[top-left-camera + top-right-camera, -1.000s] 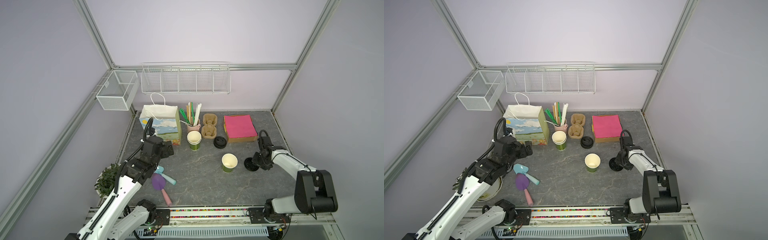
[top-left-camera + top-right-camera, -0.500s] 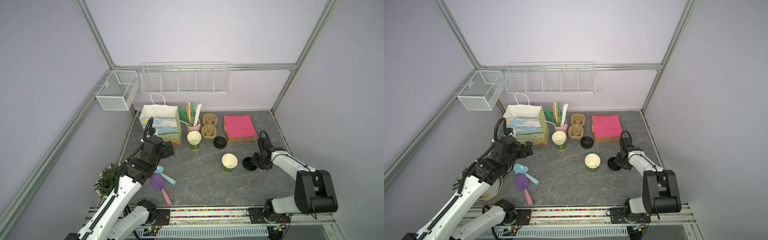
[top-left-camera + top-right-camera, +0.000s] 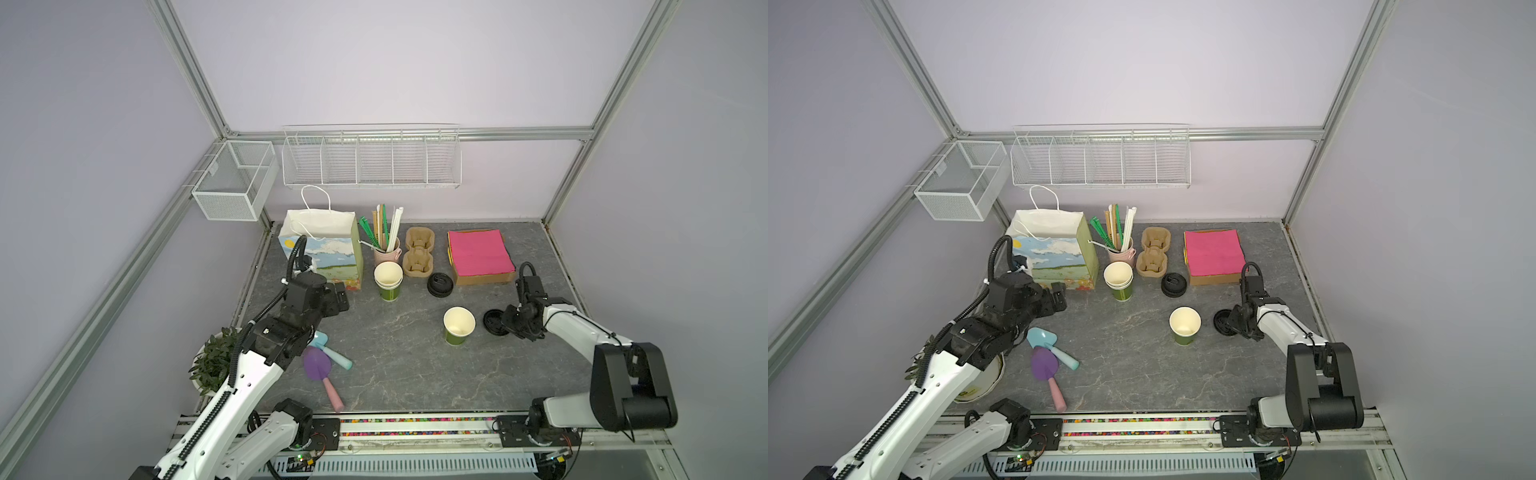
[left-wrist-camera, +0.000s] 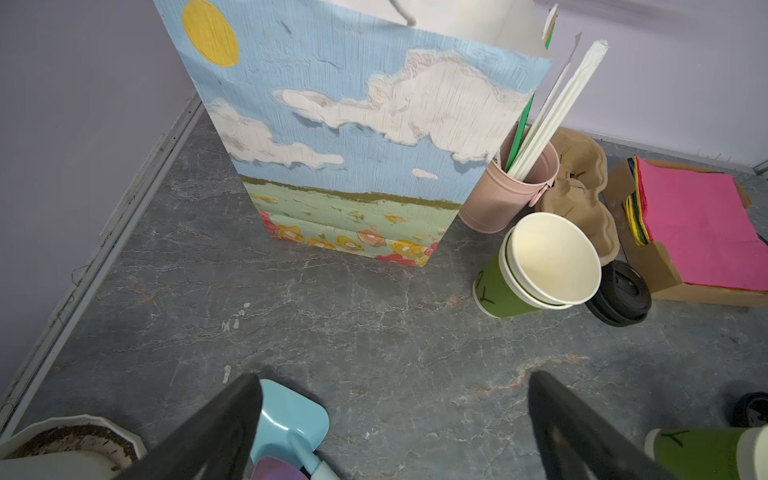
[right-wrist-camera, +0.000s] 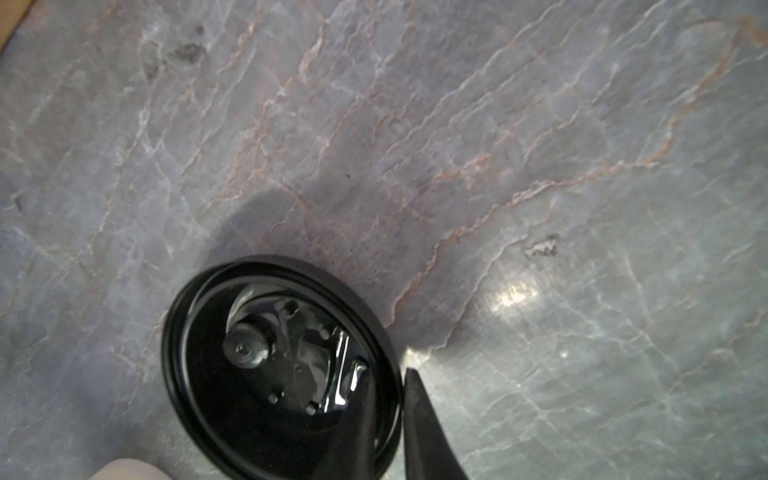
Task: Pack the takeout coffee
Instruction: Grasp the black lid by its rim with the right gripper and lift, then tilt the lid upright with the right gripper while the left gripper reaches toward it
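– Green cup [image 3: 459,328], the single one: where does it stand?
– Upright on the grey table [image 3: 395,374], a little right of the middle in both top views. There is no cover on it, and the cream inside is visible.
– And the cover?
– A black lid [image 5: 270,365] lies on the table just beside the cup, on the right arm's side.
– What does the right gripper [image 5: 388,374] do?
– Its jaws are closing on the rim of this lid, with one finger inside the rim and one outside.
– And the left gripper [image 4: 392,376]?
– Its jaws stand wide apart and hold nothing. It hangs above the table in front of the paper bag [image 3: 322,249], with a blue scoop [image 4: 291,419] under it.
– Is the cup near the bag?
– No, well apart. The stack of cups [image 3: 388,278] stands between them.
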